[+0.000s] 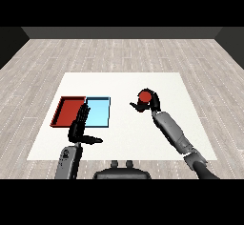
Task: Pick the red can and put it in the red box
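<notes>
So the white table [124, 143] takes up most of the view, with the red tray [68, 110] and the blue tray [99, 112] lying side by side on its left half, red one further left. The left hand [80, 124] sits in front of them near the table's near edge, fingers straight and together pointing away over the seam between the trays, thumb stuck out to the right, holding nothing. The right hand [148, 104] is over on the right half, fingers curled round the can [144, 96] – looks clamped on it, red top showing above the fingers. Can't really tell if the can is touching the table or lifted a bit. If it were me, next bit is the carry: get it clear of the table, swing left past the blue tray – don't stop short, that's the easy mistake – and keep it upright until it's properly over the red floor before letting go. Left hand may be in the way too.
</notes>
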`<state>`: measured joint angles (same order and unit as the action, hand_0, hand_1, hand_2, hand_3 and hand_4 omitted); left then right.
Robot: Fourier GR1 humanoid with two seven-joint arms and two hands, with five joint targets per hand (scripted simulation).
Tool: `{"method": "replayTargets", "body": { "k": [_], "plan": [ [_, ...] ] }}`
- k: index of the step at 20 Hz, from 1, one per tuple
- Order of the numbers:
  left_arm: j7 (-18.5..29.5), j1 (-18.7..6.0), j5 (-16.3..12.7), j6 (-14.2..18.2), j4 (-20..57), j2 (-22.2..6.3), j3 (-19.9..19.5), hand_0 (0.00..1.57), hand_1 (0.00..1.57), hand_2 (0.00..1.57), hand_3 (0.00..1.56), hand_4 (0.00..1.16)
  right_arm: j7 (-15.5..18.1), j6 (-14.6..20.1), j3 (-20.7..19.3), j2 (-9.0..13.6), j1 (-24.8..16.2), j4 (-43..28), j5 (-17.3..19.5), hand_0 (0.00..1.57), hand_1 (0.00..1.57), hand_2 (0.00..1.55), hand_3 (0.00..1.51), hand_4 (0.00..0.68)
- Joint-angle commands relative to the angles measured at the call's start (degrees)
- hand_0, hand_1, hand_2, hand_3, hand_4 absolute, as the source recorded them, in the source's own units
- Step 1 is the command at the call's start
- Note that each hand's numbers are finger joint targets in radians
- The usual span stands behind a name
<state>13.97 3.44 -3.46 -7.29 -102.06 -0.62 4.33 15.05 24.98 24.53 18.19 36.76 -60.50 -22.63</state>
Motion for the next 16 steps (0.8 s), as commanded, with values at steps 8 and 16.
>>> {"method": "replayTargets", "body": {
  "k": [8,16],
  "plan": [
    [-11.5,-6.7,5.1,10.1,-0.7,0.6,11.1,0.00,0.00,0.00,0.00,0.00,-14.9,11.1,4.3,1.0,-8.7,-26.2,12.3,1.48,1.48,1.45,1.40,0.586],
    [-13.8,-16.1,5.9,20.3,7.9,0.6,20.9,0.00,0.00,0.00,0.00,0.00,-13.8,7.7,1.4,-2.1,-12.5,-29.7,16.5,1.51,1.51,1.47,1.40,0.587]
  ]
}}
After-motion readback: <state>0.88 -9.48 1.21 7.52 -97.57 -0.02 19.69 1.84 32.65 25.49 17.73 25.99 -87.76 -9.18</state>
